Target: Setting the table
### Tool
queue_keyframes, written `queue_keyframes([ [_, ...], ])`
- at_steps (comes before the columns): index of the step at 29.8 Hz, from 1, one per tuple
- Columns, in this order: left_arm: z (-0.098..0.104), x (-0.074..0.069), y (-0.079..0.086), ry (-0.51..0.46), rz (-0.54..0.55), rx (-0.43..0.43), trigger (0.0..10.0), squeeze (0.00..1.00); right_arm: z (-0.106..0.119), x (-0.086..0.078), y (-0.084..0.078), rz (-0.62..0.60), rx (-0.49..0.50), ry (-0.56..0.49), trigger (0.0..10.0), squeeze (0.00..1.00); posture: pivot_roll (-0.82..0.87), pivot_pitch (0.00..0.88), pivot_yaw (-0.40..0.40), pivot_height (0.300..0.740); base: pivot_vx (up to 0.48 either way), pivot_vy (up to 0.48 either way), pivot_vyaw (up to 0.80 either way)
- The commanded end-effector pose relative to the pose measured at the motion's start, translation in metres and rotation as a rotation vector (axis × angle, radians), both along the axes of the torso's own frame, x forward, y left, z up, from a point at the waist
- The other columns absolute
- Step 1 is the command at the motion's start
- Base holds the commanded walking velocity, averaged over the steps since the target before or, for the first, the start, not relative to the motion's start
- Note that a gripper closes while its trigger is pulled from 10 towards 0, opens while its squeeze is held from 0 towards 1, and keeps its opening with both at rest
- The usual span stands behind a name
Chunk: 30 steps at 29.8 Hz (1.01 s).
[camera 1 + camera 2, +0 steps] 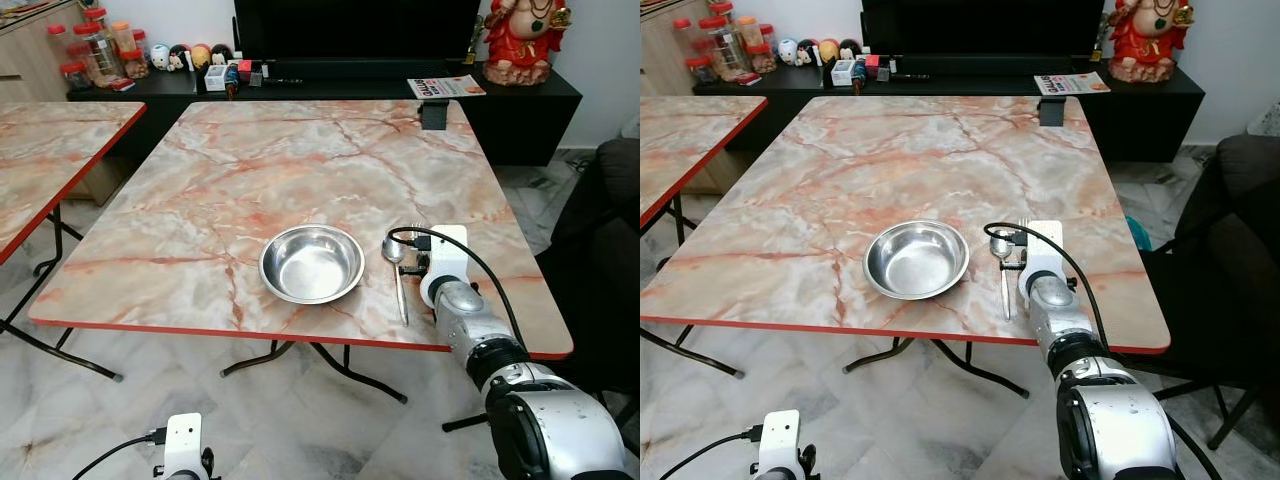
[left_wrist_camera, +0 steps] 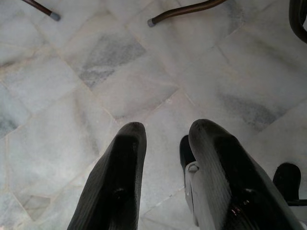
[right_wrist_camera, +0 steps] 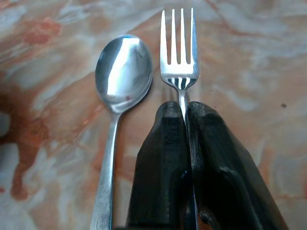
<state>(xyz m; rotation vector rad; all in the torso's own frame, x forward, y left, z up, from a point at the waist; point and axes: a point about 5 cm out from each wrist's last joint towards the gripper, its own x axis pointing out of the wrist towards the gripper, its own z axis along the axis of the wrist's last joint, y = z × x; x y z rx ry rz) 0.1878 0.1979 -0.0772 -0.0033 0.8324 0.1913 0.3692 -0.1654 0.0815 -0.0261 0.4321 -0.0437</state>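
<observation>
Pinching the fork [image 3: 178, 57] beside the spoon [image 3: 122, 72], the right tool [image 3: 184, 112] rests near the bowl [image 1: 311, 263].

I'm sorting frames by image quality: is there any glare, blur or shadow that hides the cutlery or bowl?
Both eye views are sharp and evenly lit; the bowl gleams without washing out. In the right wrist view the spoon carries a bright glare patch, and the fork is crisp, its handle hidden between the right gripper's fingers. The left wrist view is clear, shadow only on the fingers.
</observation>
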Motion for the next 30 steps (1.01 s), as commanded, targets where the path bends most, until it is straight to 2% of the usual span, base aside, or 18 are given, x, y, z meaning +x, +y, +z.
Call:
queue_keyframes([
  [1, -0.002, -0.005, 0.005, 0.017, 0.008, 0.011, 10.0, 0.0, 0.007, 0.005, 0.004, 0.002, 0.008, -0.017, 10.0, 0.0, -0.04, 0.0, 0.032, 0.74, 0.0, 0.0, 0.0],
  [11, -0.002, -0.006, 0.007, 0.018, 0.009, 0.015, 10.0, 0.0, 0.007, 0.005, 0.002, -0.016, -0.008, -0.013, 10.0, 0.0, -0.03, 0.0, 0.034, 0.74, 0.0, 0.0, 0.0],
  [18, -0.004, -0.013, 0.009, 0.027, 0.012, 0.019, 10.0, 0.0, 0.022, 0.013, -0.003, -0.037, -0.013, -0.056, 10.0, 0.0, -0.02, 0.0, 0.034, 0.74, 0.0, 0.0, 0.0],
  [24, -0.006, -0.017, 0.009, 0.033, 0.007, 0.019, 10.0, 0.0, 0.031, 0.016, -0.012, -0.057, -0.029, -0.076, 10.0, 0.0, -0.02, 0.0, 0.035, 0.74, 0.0, 0.0, 0.0],
  [30, -0.008, -0.021, 0.008, 0.047, -0.009, 0.021, 10.0, 0.0, 0.029, 0.014, -0.021, -0.084, -0.047, -0.066, 10.0, 0.0, -0.02, 0.0, 0.042, 0.74, 0.0, 0.0, 0.0],
])
